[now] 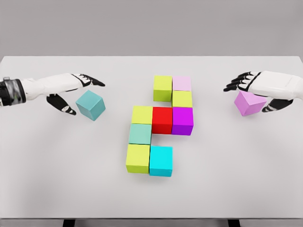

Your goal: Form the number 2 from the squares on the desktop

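- Nearest me on the white table (57, 189), a yellow-green cube (138, 159) and a cyan cube (161, 161) sit touching, side by side.
- Behind them a pale green cube (140, 134), then a row: yellow cube (141, 115), red cube (162, 120), purple cube (182, 121).
- Farther back, a lime cube (182, 99), a pale pink cube (182, 83) and another lime block (162, 88).
- My left hand (71, 92) has fingers spread about a tilted teal cube (91, 105); whether it grips, I cannot tell.
- My right hand (258, 90) is open above a tilted pink cube (249, 102).
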Tool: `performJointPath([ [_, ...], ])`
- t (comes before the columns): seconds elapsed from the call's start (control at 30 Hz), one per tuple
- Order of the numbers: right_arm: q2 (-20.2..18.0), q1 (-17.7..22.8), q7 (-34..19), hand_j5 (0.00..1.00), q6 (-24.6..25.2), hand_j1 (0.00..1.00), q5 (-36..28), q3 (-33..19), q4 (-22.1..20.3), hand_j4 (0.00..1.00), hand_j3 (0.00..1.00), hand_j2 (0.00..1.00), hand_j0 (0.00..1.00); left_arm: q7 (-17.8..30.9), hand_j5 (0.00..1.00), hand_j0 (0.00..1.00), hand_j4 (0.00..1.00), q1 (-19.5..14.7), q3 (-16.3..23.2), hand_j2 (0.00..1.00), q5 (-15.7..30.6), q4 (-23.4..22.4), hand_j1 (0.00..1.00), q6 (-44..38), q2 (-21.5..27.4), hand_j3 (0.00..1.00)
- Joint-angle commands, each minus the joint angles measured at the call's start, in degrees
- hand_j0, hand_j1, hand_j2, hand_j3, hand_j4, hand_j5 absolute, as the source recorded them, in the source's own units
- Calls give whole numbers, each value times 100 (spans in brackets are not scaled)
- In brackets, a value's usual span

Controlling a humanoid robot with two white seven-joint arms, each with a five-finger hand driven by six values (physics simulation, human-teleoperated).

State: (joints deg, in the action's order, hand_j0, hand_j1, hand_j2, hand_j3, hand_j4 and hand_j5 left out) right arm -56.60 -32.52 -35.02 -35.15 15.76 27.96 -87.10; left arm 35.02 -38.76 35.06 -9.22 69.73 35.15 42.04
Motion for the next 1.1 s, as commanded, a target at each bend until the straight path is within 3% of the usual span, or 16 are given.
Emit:
performJointPath([
  [0.0, 96, -17, 2, 100, 15, 100, -29, 8, 246, 100, 100, 100, 100, -2, 100, 100, 100, 0, 0, 100, -80, -240, 100, -15, -153, 100],
  [0.27, 369, -228, 2, 100, 15, 100, -29, 96, 905, 100, 100, 100, 100, -2, 100, 100, 100, -141, 176, 100, -132, -416, 100, -15, -232, 100],
  [1.07, 755, -448, 2, 100, 15, 100, 59, 377, 1890, 100, 100, 100, 100, -2, 100, 100, 100, -176, 273, 100, -141, -636, 100, -15, -355, 100],
])
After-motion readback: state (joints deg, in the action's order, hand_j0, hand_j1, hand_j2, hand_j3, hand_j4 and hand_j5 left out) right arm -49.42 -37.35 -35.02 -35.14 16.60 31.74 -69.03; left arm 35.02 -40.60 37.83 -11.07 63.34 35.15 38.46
